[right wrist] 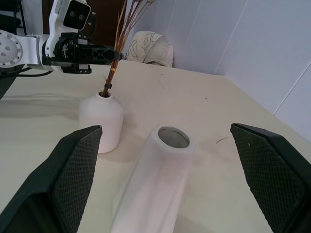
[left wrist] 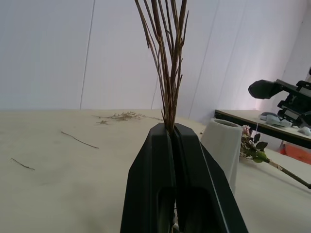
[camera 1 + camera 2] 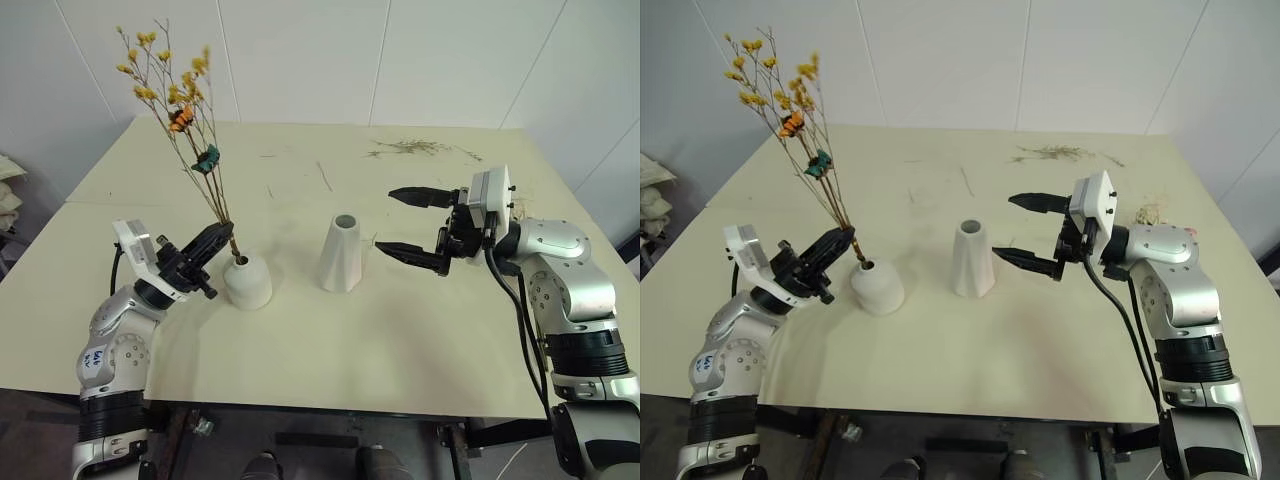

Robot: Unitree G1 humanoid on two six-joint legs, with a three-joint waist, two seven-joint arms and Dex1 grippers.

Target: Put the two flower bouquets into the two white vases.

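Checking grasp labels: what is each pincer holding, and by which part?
The left pincer is shut on the yellow-orange bouquet, low on its stems, just above the squat vase. The right pincer is open, holding nothing.

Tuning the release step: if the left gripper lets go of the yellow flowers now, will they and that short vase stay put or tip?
Probably stays up: the stems of the yellow flowers already sit in the short vase's hole. The vase looks squat and wide-based, so unlikely to tip. The bunch is tall, thin and leaning, so it may slump against the rim once the left gripper, shut on the stems, opens.
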